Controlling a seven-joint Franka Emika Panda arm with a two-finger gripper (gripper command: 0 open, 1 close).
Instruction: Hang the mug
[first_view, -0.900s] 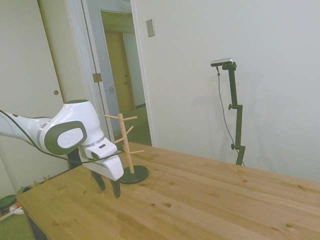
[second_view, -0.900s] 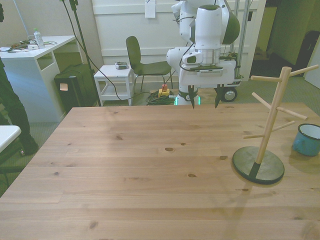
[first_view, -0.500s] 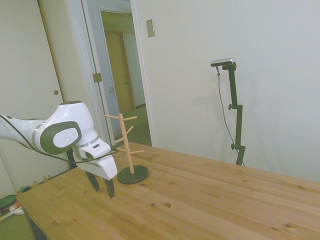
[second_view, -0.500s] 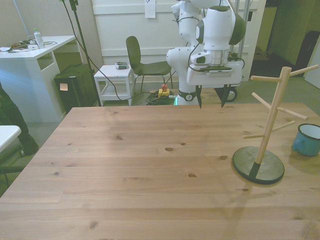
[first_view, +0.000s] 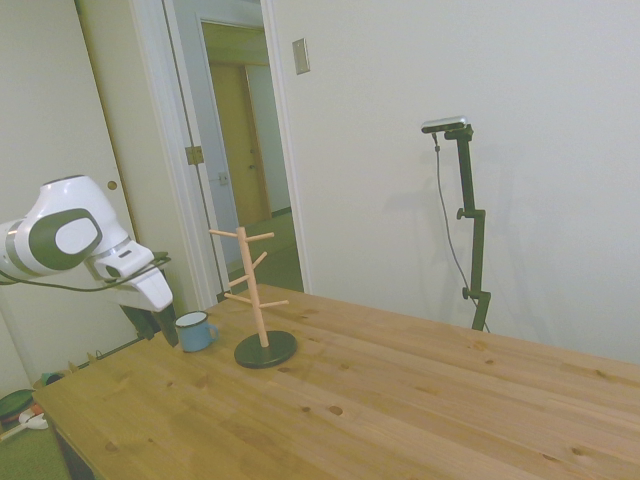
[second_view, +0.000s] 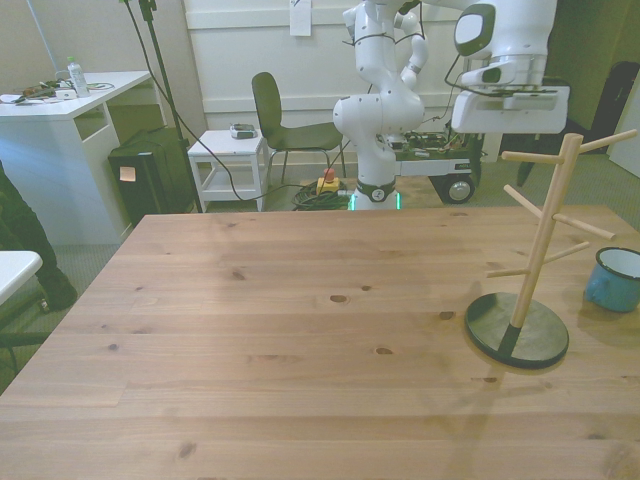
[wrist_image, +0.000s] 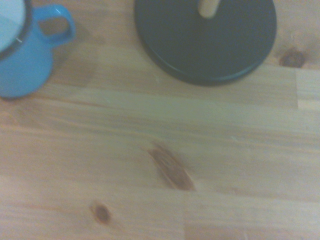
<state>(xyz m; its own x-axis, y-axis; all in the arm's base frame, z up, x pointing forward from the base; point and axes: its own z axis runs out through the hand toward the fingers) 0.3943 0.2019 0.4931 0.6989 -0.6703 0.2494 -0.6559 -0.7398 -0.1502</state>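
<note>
While we find no legible writing on the mug (first_view: 195, 331) or the peg stand (first_view: 262, 306), both show clearly. Mug stands upright on the table (second_view: 260, 330), just beside the stand's dark base, at the front view's right edge. Arm is raised, its wrist above and to the left of the mug in the side view. Gripper (first_view: 160, 322) fingers are wide open.

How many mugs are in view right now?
1. The mug stands on the table at the front view's right edge, beside the peg stand, not touching it. No mug hangs on a peg.
</note>
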